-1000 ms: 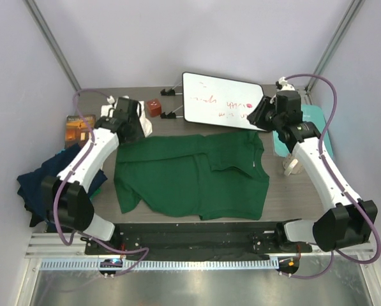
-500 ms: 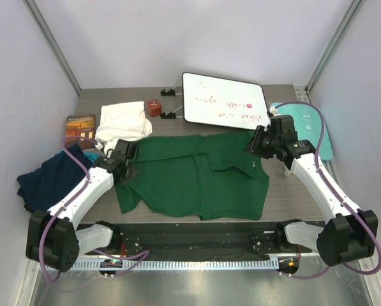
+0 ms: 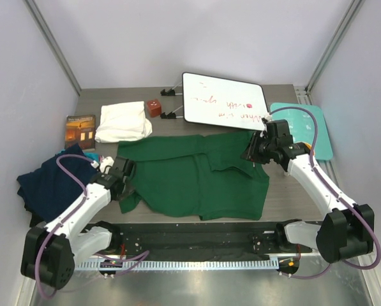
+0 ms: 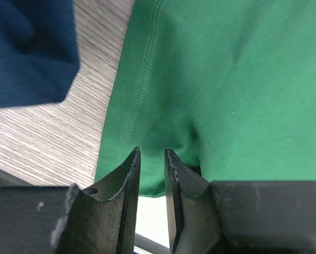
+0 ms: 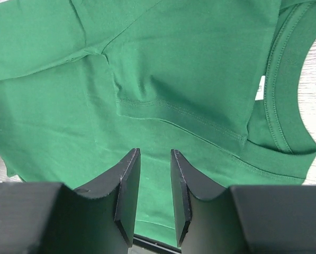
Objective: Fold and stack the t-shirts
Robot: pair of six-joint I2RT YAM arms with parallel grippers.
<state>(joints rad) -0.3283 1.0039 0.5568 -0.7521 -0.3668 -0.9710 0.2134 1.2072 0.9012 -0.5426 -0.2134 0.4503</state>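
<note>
Top external: right pincer (image 3: 249,153) half-open, empty, over collar of dark green t-shirt (image 3: 190,182); left pincer (image 3: 126,186) narrowly parted at its hem, grip untellable.

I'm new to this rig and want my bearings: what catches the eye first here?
A dark green t-shirt lies spread across the middle of the table, with the left claw at its left edge and the right claw near its collar. Behind it is a whiteboard with red scribbles; a navy t-shirt lies crumpled at the table's left edge.
</note>
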